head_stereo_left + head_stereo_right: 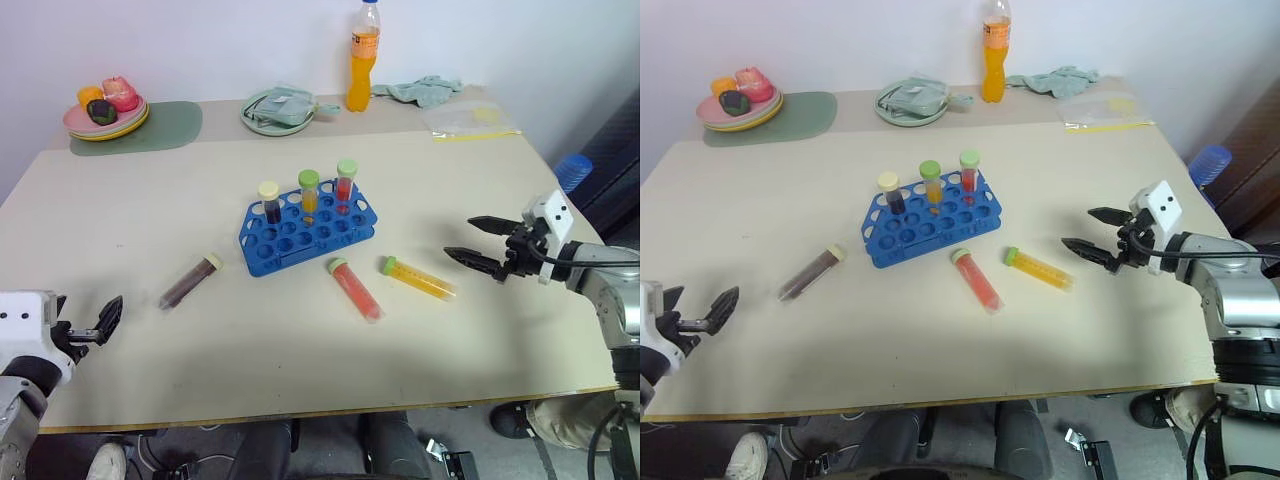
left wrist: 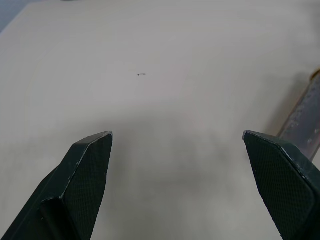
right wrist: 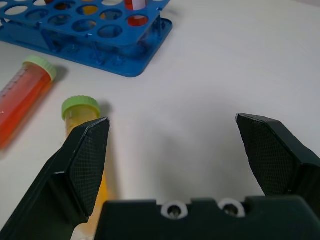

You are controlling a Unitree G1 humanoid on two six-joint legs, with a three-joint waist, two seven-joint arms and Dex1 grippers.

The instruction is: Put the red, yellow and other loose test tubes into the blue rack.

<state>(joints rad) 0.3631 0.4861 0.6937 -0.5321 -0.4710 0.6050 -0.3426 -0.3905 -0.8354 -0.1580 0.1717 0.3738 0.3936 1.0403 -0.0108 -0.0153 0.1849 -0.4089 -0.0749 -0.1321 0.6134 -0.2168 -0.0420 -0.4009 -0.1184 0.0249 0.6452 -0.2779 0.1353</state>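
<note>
Table (image 1: 150, 220): blue rack (image 1: 305, 230) mid; L fingers (image 2: 90, 170) & R fingers (image 3: 87, 155) spread, empty.

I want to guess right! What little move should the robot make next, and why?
Probably ease the open right gripper toward the yellow tube. That tube lies loose on the table just in front of it, outside the blue rack, and neither gripper holds anything.

The table (image 1: 150, 330) is seen from above and in front by both eye views, the blue rack (image 1: 305, 232) near frame centre. It is skimmed closely by each wrist view; what may be the dark tube (image 2: 305, 117) is caught at the left one's right edge.
</note>
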